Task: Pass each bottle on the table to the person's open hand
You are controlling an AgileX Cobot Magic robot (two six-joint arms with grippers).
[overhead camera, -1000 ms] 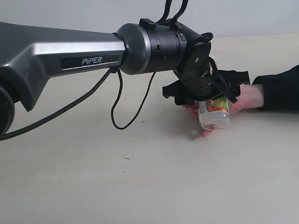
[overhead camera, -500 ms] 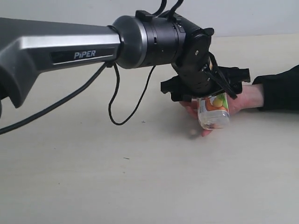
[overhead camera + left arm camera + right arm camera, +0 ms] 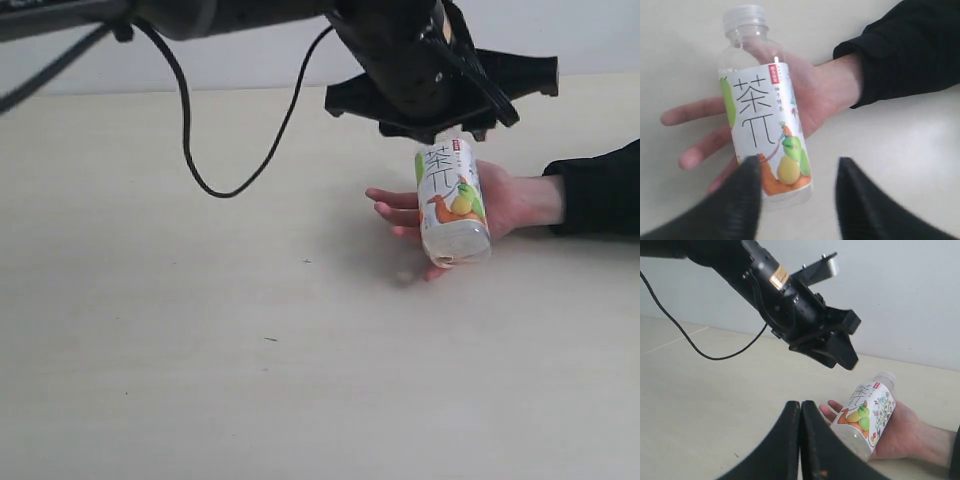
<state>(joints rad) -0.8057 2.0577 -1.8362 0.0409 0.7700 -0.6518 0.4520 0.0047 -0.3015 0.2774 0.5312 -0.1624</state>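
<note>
Left gripper (image 3: 797,186) is half open and closing above the fruit-label bottle (image 3: 452,205), which lies loose across the person's open hand (image 3: 512,198). With the fingers uncurled, it could roll onto the table (image 3: 200,350). Right gripper (image 3: 801,412) is closed and empty.

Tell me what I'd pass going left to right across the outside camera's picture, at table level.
Dangling black cable → the person's fingertips → the fruit-label bottle → the black sleeve.
</note>
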